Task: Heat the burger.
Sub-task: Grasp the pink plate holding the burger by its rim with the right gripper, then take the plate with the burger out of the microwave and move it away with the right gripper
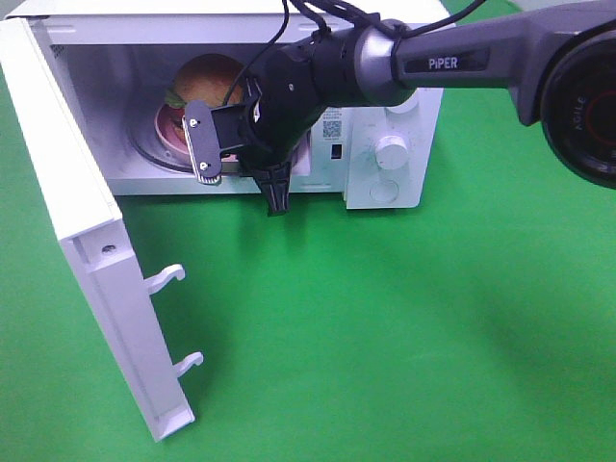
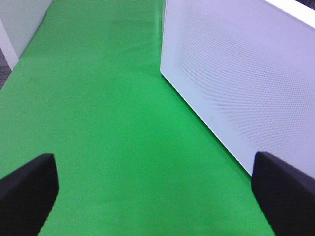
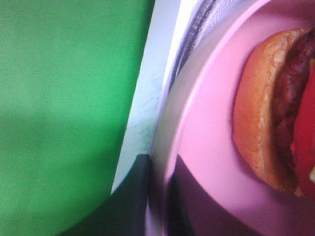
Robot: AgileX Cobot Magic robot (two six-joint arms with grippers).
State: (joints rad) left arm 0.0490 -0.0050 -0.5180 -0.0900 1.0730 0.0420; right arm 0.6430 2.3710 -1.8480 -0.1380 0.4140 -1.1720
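Pink plate [image 3: 206,147] carrying the burger [image 1: 210,75] sits inside the microwave [image 1: 404,173]; right gripper [image 1: 277,197] pinches its rim, left gripper [image 2: 152,196] jaws spread.

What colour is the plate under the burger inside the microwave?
Pink. The plate under the burger shows best in the right wrist view.

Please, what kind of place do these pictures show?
Probably a robot test bench staged as a kitchen, not a real one: a green cloth covers the surface, a white microwave stands open with the burger on a pink plate inside, and a robot arm reaches in.
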